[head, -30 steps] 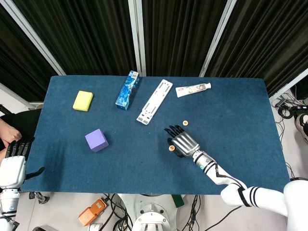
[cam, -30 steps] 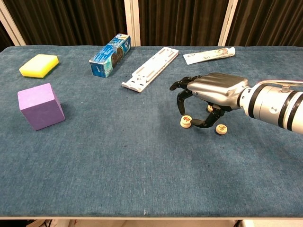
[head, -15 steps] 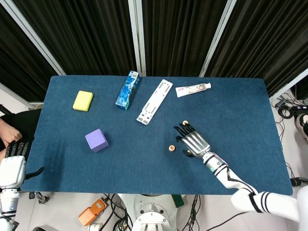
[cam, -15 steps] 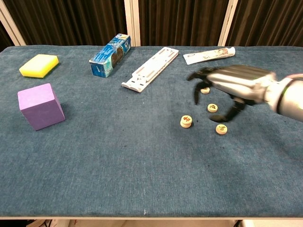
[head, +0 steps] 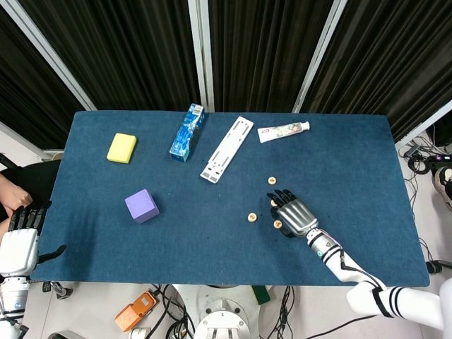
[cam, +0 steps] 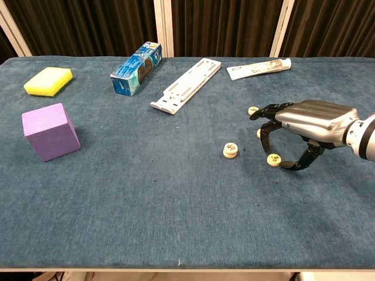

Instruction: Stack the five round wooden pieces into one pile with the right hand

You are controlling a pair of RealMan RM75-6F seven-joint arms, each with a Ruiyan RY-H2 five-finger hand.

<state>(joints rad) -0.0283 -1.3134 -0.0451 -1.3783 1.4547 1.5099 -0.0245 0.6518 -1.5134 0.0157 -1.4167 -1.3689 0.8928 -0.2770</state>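
The right hand (cam: pixel 304 126) has moved down and to the right, and now curls over one round wooden piece (cam: pixel 273 159) without holding it. A double piece (cam: pixel 230 150) sits just left, same spot as before. The left hand (head: pixel 21 236) stays off the table (cam: pixel 146 205), fingers spread.

Even, bright overhead light falls on the blue table (head: pixel 353 162) in both views, casting only faint soft shadows, with mild glare on the metallic right hand (cam: pixel 313 120), sharp focus, and black curtains (head: pixel 268 49) behind.

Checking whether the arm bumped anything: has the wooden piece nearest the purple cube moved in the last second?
No. That piece keeps its place relative to the white strip; only the right hand shifted right.
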